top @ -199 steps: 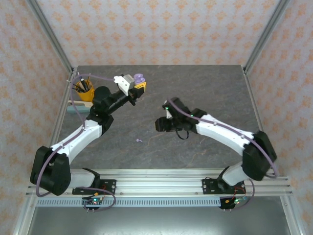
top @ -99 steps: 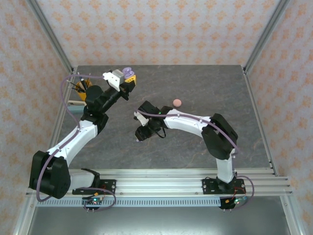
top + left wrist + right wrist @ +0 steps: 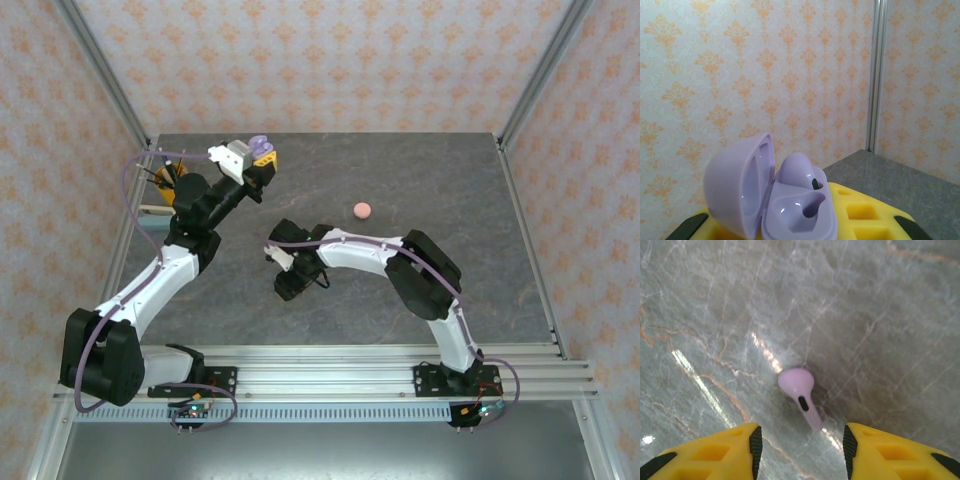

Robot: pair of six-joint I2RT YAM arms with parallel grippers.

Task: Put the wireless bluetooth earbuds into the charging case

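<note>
My left gripper (image 3: 254, 166) is raised at the back left and shut on the lilac charging case (image 3: 790, 210). The case's lid stands open to the left. One lilac earbud (image 3: 799, 172) sits in the case's far socket, and the near socket is empty. A second lilac earbud (image 3: 801, 394) lies on the grey marble table, stem pointing toward the camera. My right gripper (image 3: 802, 445) hovers open just above it, with its yellow fingers (image 3: 730, 450) apart on either side of the stem and not touching it. From above, the right gripper (image 3: 288, 288) is left of the table's centre.
A small round salmon-pink case (image 3: 362, 210) lies shut on the table (image 3: 450, 190) behind the right arm. A yellow cup of pens (image 3: 172, 188) stands at the left edge beside the left arm. Metal posts and patterned walls enclose the table.
The right arm swung left and toward the near edge, coming over the loose lilac earbud and uncovering the pink case. Its jaws narrowed slightly. The left gripper shifted a little left with the case.
</note>
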